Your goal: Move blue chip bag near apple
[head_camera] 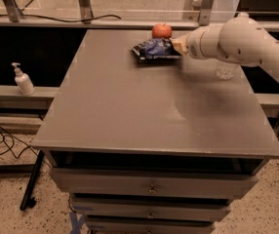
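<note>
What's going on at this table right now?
The robot's gripper is at the right end of the blue chip bag, near the far edge of the table. The bag lies just in front of the apple, close to it. Whether the gripper actually holds the bag cannot be told.

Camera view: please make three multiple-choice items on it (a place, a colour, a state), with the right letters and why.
1. Where is the robot's hand?
A. at the right end of the dark blue foil chip bag
B. on the floor
C. inside a drawer
2. What colour is the small round apple?
A. green
B. red
C. yellow
3. How is the white plastic pump bottle?
A. lying
B. upside down
C. upright
1 A: it meets the bag's right end. 2 B: its skin is red. 3 C: it stands with its pump on top.
</note>
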`<state>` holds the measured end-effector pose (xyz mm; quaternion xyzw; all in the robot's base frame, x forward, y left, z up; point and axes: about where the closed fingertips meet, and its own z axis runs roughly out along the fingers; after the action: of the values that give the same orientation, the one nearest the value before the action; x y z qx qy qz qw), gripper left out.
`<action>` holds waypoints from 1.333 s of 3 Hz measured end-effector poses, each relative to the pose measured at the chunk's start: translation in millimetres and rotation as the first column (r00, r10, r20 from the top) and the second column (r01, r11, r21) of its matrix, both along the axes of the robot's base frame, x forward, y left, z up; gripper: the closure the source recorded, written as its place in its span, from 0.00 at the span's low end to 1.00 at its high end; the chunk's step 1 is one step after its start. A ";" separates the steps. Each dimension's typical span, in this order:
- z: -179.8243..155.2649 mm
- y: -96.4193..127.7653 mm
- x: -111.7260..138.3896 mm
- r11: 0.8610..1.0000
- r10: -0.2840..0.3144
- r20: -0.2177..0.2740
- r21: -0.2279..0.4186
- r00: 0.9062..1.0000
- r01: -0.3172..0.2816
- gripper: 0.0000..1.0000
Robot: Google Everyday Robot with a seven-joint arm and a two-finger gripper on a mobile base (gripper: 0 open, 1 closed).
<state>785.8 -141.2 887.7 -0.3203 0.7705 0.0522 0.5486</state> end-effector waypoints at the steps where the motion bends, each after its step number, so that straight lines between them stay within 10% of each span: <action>1: -10.7 -5.9 1.7 1.000 -0.020 -0.033 0.005 0.999 0.020 0.59; 4: -30.4 -12.3 -8.6 0.999 -0.038 -0.081 0.010 0.996 0.039 0.00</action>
<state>777.1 -153.5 857.4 -0.2999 0.7977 0.0589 0.5198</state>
